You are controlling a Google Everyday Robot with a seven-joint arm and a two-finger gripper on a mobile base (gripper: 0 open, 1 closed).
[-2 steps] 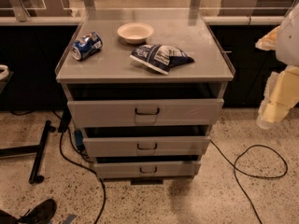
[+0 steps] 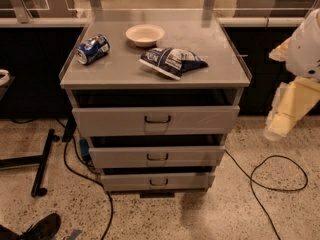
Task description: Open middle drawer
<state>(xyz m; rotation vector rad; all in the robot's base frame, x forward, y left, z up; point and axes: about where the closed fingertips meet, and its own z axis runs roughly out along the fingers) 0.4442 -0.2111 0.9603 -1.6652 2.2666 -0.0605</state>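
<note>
My gripper [image 2: 282, 119] hangs at three o'clock, off the cabinet's right side and well apart from it: a pale, creamy, blocky shape below my rounded white arm. Its fingers are apart.

The middle drawer [image 2: 157, 156] sits at six o'clock from the frame's centre: a wide, shallow front of smooth pale-grey metal with a small dark bracket handle at its middle and a dark gap above it. The taller top drawer [image 2: 155, 119] is above it and the narrower bottom drawer [image 2: 157, 181] is below.

On the matte grey tabletop [image 2: 125, 74], a round cream bowl [image 2: 145, 34] lies at twelve. A dented blue can [image 2: 92, 49] is on its side at ten, and a crinkled dark-blue chip bag [image 2: 172, 61] is near the middle.

A black cable [image 2: 280, 179] loops over the speckled floor at four.
</note>
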